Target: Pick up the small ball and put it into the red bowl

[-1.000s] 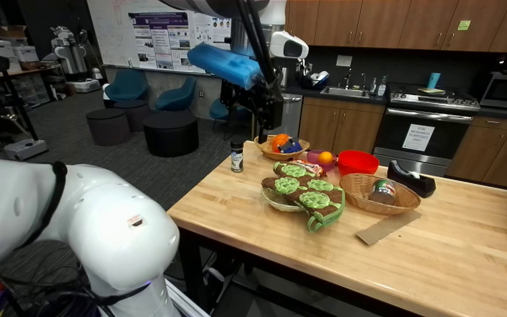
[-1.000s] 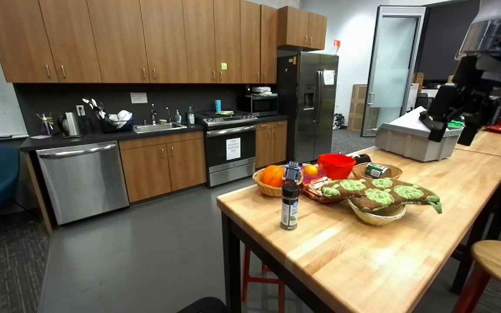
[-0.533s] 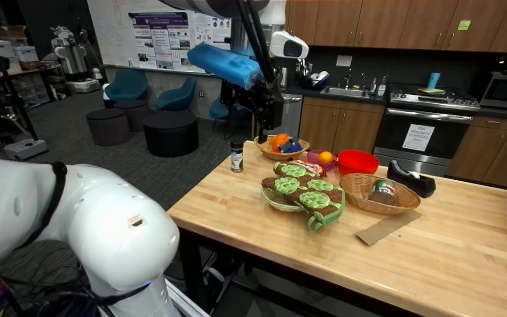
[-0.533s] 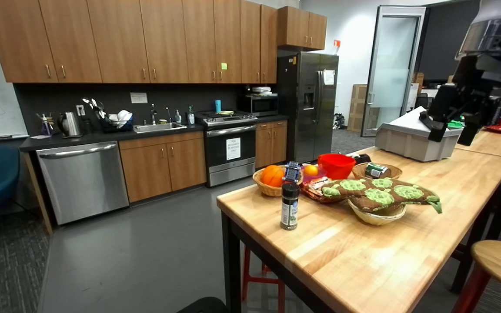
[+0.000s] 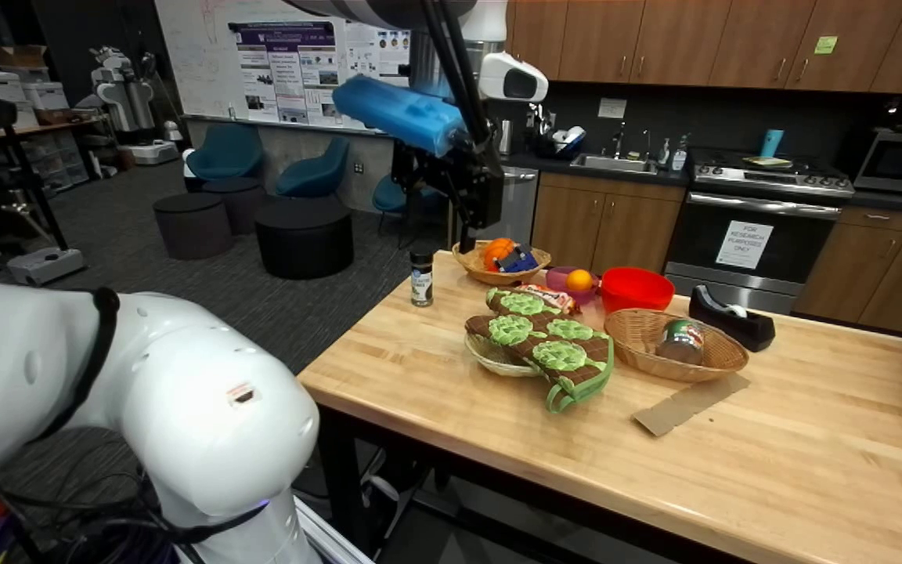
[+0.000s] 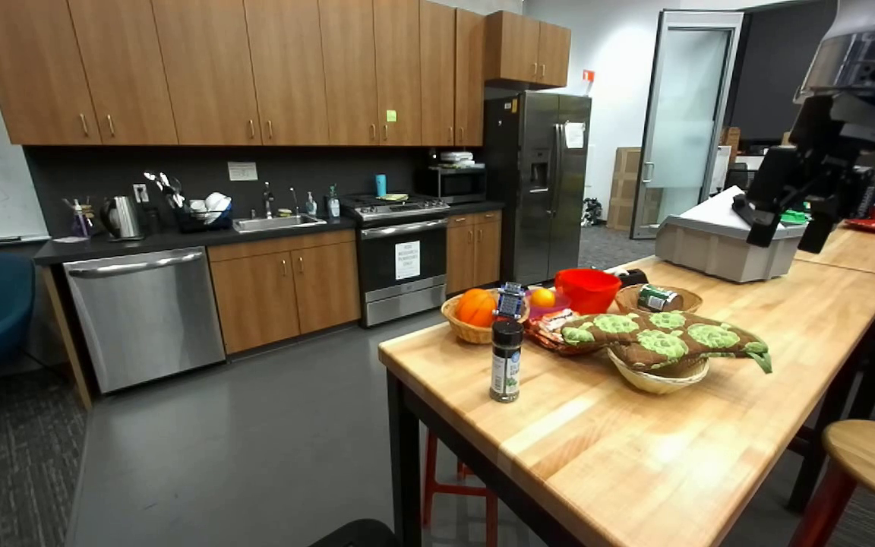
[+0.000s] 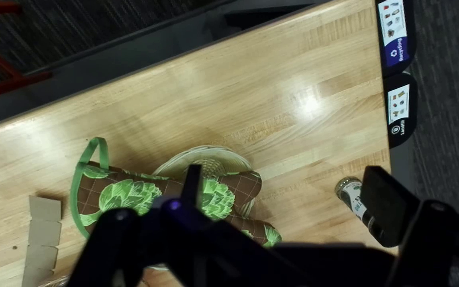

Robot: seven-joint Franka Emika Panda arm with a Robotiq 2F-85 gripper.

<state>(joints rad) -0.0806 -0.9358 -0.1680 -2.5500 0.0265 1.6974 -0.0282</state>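
Observation:
The small ball (image 5: 579,280), plain and orange, sits in a purple bowl (image 6: 559,308) at the far side of the table. Beside that bowl stands the red bowl (image 5: 637,290), seen in both exterior views; what lies inside it cannot be made out. Neither ball nor red bowl shows in the wrist view. High above the table my gripper (image 7: 284,171) points down, its fingers wide apart and nothing held between them. In an exterior view its two fingertips (image 6: 762,234) also stand apart, well away from the ball.
A wicker basket (image 6: 459,331) holds a larger orange ball (image 6: 475,308) with dark seams and a blue item. Below the gripper lie a brown-green oven mitt (image 7: 130,195) over a pale basket (image 7: 203,153) and a spice jar (image 7: 351,195). Another basket (image 5: 627,352) holds a can (image 5: 682,341).

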